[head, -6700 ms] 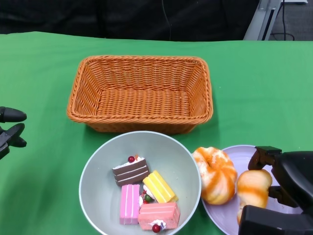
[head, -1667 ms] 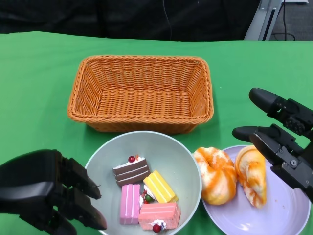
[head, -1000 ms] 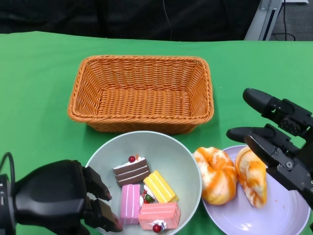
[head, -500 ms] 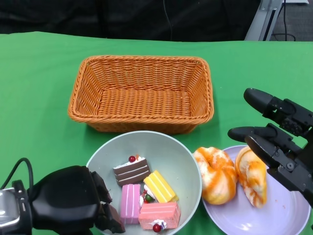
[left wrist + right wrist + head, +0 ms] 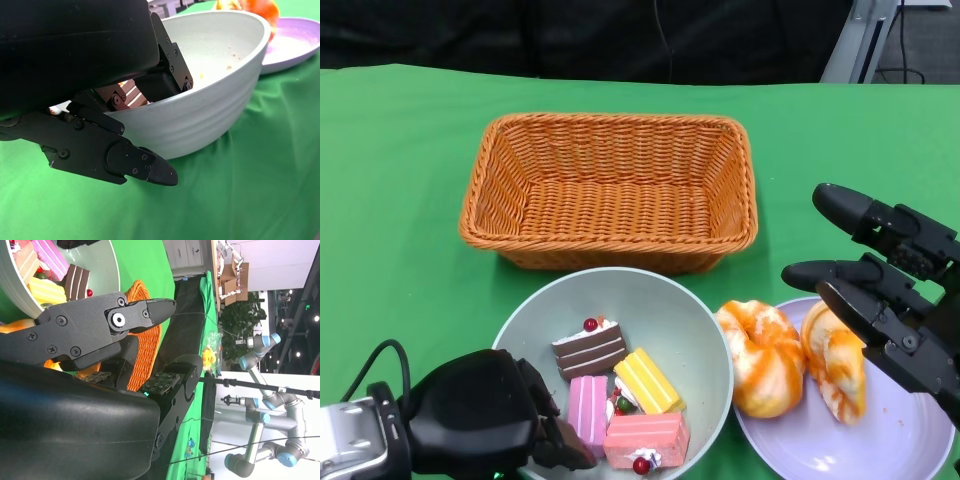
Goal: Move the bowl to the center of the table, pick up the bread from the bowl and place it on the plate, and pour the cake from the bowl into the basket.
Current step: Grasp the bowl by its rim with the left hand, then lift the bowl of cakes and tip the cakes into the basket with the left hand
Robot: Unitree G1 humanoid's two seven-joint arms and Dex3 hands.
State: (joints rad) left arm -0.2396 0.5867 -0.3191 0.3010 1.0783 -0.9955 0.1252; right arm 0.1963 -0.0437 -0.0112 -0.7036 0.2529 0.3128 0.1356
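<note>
1. Open around the near-left rim of the bowl (image 5: pixel 617 370): left hand (image 5: pixel 490 420) at the lower left of the head view, fingers inside the rim and another finger under the outer wall, as the left wrist view shows (image 5: pixel 125 125), with the bowl (image 5: pixel 200 115) resting on the green surface (image 5: pixel 400 180).
2. Lying inside the bowl, toward its near half: four cake pieces — chocolate cake (image 5: pixel 588 348) with a red cherry, yellow cake (image 5: pixel 640 380), pink striped cake (image 5: pixel 587 412) and salmon-pink cake (image 5: pixel 645 440), packed close and touching one another.
3. Sitting beyond the bowl, just beside its far rim: orange wicker basket (image 5: pixel 608 190), upright, toward the middle of the surface.
4. Resting just right of the bowl: round orange-and-white bread (image 5: pixel 760 358), leaning over the left rim of the lilac plate (image 5: pixel 910 440) and touching or nearly touching the bowl's rim.
5. Lying on the plate beside it: second bread (image 5: pixel 835 360), longer and standing on edge, partly hidden by the right hand.
6. Hovering above the plate's right half: right hand (image 5: pixel 885 300), fingers spread apart and holding nothing, fingertips pointing left toward the bread; the same parted fingers (image 5: pixel 100 330) showing in the right wrist view, with bowl, cakes and basket behind them.
</note>
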